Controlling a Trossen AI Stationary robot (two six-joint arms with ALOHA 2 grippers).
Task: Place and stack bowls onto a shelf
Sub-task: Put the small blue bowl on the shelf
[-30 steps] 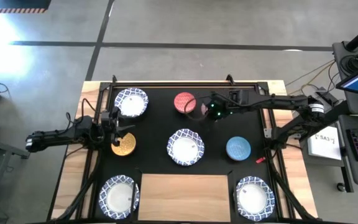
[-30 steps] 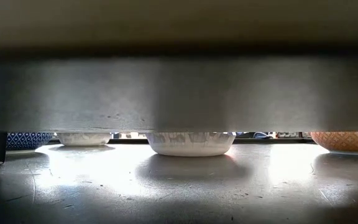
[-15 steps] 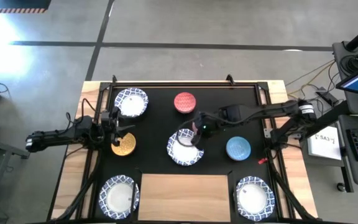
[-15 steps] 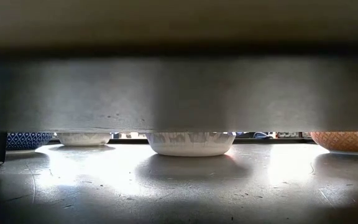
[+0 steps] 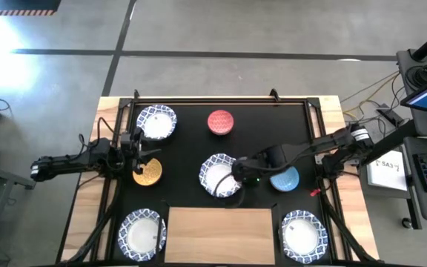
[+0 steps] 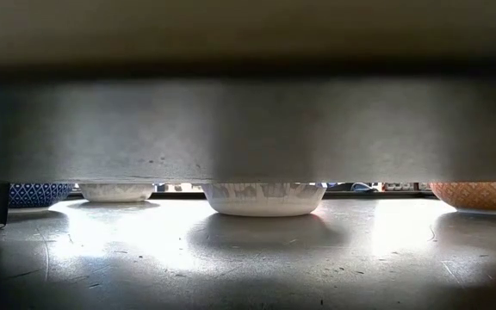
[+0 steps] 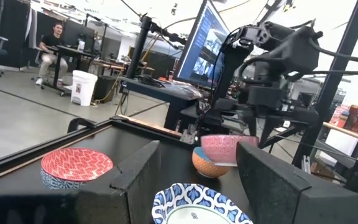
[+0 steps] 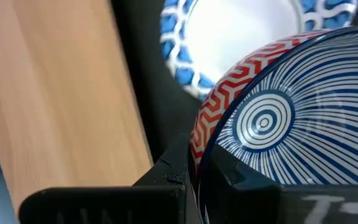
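1. The right hand (image 5: 237, 176) hangs over the right edge of the centre white bowl (image 5: 218, 176) in the middle of the high view. Its fingers are clamped tight on the rim of a small red-zigzag bowl (image 8: 272, 118) with blue radial stripes inside, which the right wrist view shows tilted.
2. The shelf (image 5: 221, 225), a bare light-wood board, lies at the bottom centre of the high view, just below that white bowl. No bowl sits on it yet, so I judge the task barely begun.
3. The left hand (image 5: 141, 153) waits at the left, spread to its widest and empty, just above the gold bowl (image 5: 148, 173).
4. Elsewhere: a red bowl (image 5: 221, 122) at top centre, a blue bowl (image 5: 285, 178) right of centre, and white patterned bowls at upper left (image 5: 156, 122), lower left (image 5: 142, 234) and lower right (image 5: 302, 234).
5. Risks, as I judge them:
   - A grip on the rim alone, with the bowl tilted, may let it swing or slip.
   - Carried low, it could clip the centre white bowl's rim.
   - Let go while tilted, it could land on edge and roll off the board onto the desk (image 5: 87, 200).
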